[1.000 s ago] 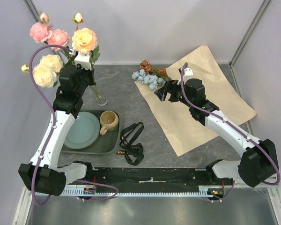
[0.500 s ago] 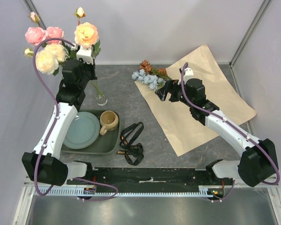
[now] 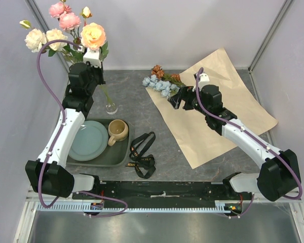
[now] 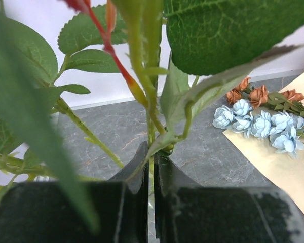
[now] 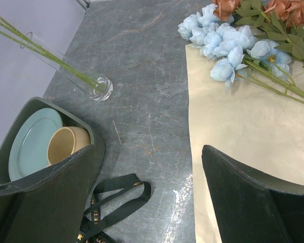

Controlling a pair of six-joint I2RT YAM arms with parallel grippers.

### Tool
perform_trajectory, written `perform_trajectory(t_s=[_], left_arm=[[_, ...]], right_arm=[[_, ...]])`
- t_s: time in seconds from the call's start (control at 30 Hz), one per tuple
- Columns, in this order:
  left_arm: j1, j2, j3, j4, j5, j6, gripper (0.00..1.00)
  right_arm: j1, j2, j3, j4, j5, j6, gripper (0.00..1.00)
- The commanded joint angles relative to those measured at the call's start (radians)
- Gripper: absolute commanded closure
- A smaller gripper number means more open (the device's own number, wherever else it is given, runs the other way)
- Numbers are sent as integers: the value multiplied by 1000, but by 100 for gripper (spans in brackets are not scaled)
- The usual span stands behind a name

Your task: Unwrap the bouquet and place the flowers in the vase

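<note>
Grey tabletop (image 3: 131,111) below: left gripper (image 4: 151,158), clamped on the flowers (image 3: 93,36), has swung them upright, stems in the vase (image 3: 109,105) beneath. Right gripper (image 5: 151,152) gapes empty; blue flowers (image 5: 218,43) ahead remain.

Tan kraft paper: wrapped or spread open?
Spread open. The tan kraft paper sheet lies flat, light blue and rust-brown flowers loose across its corner, black ribbon lying apart from it.

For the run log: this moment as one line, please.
left gripper: shut on flowers, stems in vase | right gripper: open, empty
</note>
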Motion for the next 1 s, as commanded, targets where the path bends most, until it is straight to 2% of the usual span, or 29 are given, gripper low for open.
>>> perform_trajectory(t_s=[0.0,0.27,0.33,0.67,0.77,0.93,0.97], left_arm=[[11,24,5,-59,-20,36,98],[11,7,5,-84,-23,33,98],[11,1,7,-87,-28,31,95],[11,-16,7,-95,-38,20,69],[9,-19,8,-96,-43,17,58],[11,-22,21,-115,-38,-1,51],[9,-24,25,-121,-35,-4,47]], right_arm=[[-2,9,-2,39,-8,5,7],[-2,12,1,38,-9,7,7],[-4,12,2,38,-11,8,7],[-4,12,7,38,-17,13,7],[-4,15,7,38,-17,13,7],[-4,16,7,38,-17,13,7],[-4,18,5,38,-17,15,7]])
